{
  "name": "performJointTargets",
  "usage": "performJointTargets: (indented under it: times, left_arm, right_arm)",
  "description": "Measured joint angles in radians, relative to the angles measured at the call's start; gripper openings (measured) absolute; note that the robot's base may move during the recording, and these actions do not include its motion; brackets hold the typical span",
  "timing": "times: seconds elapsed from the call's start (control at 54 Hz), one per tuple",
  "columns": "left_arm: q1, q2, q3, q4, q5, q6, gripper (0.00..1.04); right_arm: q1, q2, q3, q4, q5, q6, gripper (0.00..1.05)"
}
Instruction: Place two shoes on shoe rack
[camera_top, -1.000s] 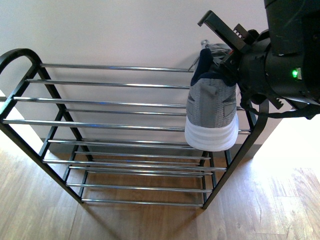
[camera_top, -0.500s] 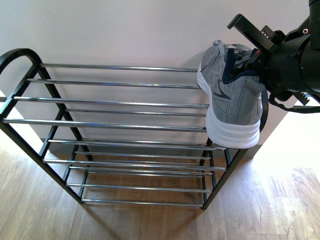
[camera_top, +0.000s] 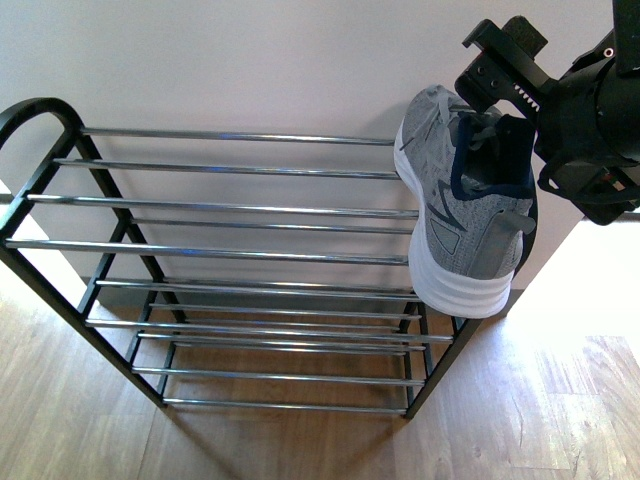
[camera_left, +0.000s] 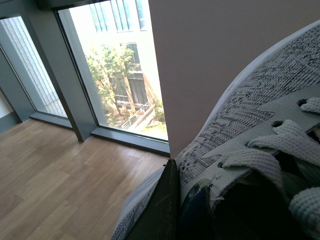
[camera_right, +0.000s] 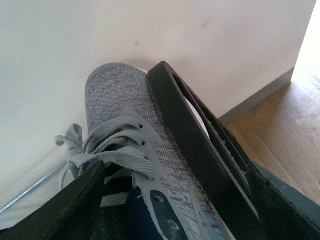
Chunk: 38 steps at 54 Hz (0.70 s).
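Observation:
The shoe rack (camera_top: 230, 210), a black frame with tiers of chrome bars, stands against the white wall. One grey sneaker (camera_top: 460, 215) hangs tilted over the rack's top right end, toe toward the wall, white sole facing left. My right gripper (camera_top: 500, 110) is opening at its navy collar. In the right wrist view the same grey sneaker (camera_right: 120, 100) sits between the black fingers (camera_right: 200, 145) of my right gripper (camera_right: 140, 190). In the left wrist view my left gripper (camera_left: 200, 210) is shut on the collar of a second grey sneaker (camera_left: 260, 115). The left arm is outside the front view.
Wood floor (camera_top: 300, 445) lies in front of the rack, and the wall (camera_top: 250, 60) is right behind it. The left wrist view shows a floor-to-ceiling window (camera_left: 120, 75) with a dark frame and more wood floor (camera_left: 55, 175).
The right gripper has swung right and turned the sneaker: its heel faced the camera earlier, now its toe points at the wall and it hangs lower over the rack's right end.

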Motion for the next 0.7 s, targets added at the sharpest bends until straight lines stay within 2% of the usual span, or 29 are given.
performJointTargets:
  times: [0.074,0.222,0.37,0.444,0.537,0.63,0.704]
  left_arm:
    - [0.000,0.000,0.000,0.000,0.000,0.000,0.02]
    - [0.000,0.000,0.000,0.000,0.000,0.000,0.02]
    - [0.000,0.000,0.000,0.000,0.000,0.000,0.02]
    - [0.000,0.000,0.000,0.000,0.000,0.000,0.02]
    - [0.000,0.000,0.000,0.000,-0.001,0.000,0.02]
    - [0.000,0.000,0.000,0.000,0.000,0.000,0.02]
    - [0.000,0.000,0.000,0.000,0.000,0.000,0.02]
  right_arm:
    - [-0.017,-0.029,0.003,-0.046,-0.027,-0.012,0.97]
    - [-0.061,-0.158,0.019,-0.097,-0.053,-0.112,0.96]
    - [-0.123,-0.300,0.039,-0.189,-0.124,-0.177,0.96]
    - [-0.167,-0.389,0.013,-0.156,-0.118,-0.286,0.96]
    - [-0.243,-0.554,-0.087,-0.115,-0.124,-0.496,0.96]
    - [-0.357,-0.690,-0.191,-0.057,-0.150,-0.682,0.96]
    - [-0.437,-0.755,-0.251,-0.048,-0.178,-0.750,0.96]
